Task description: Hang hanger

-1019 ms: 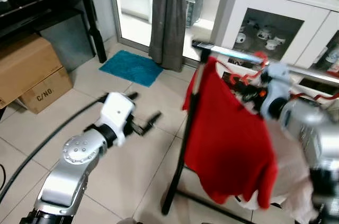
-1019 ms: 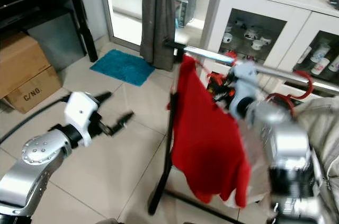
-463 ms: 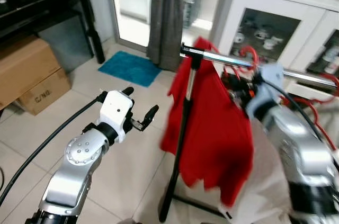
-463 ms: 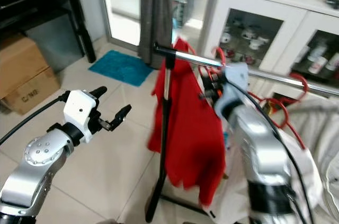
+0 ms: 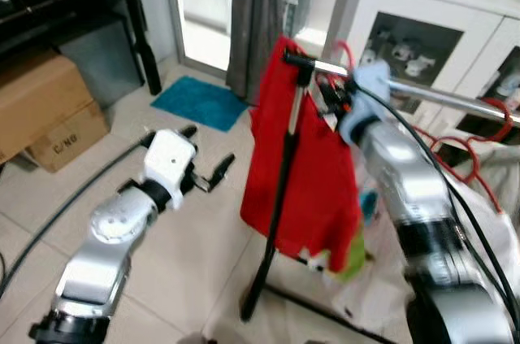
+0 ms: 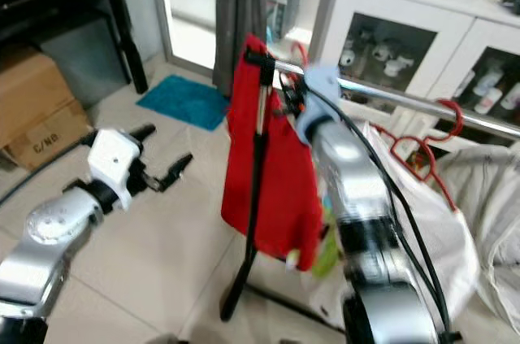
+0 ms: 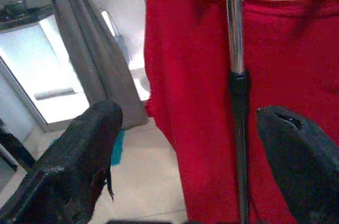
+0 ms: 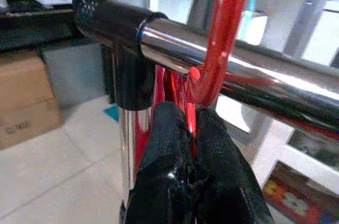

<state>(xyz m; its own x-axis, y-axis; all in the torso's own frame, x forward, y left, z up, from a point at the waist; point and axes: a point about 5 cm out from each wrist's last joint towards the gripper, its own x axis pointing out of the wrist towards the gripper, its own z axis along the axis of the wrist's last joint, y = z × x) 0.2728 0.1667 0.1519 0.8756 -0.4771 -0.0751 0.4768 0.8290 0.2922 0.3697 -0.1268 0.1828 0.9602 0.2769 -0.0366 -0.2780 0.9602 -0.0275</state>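
Right gripper [image 8: 192,144]: raised to the end of the rack's chrome rail [image 8: 249,89]; its two black fingers [image 8: 167,144] are pinched together on the neck of the red hanger [image 8: 222,38]
Red hanger: hook curves up and over the rail, just beside the black end cap [image 8: 106,20] and the upright post [image 5: 284,165]; whether it bears on the rail I cannot tell
Red shirt [image 5: 313,181]: hangs from that hanger near the rail's end, draped past the post
Left gripper [image 5: 205,167]: held out low on the robot's left, fingers spread apart and holding nothing; it faces the post and shirt, apart from both
Step in hand, as I judge it: seating the hook; lower the neck straight down until the rail takes the weight, keep the hook square across the rail and inboard of the end cap, then part the fingers slowly
Risk: so near the end cap, a sideways tug could slide the hook off the rail
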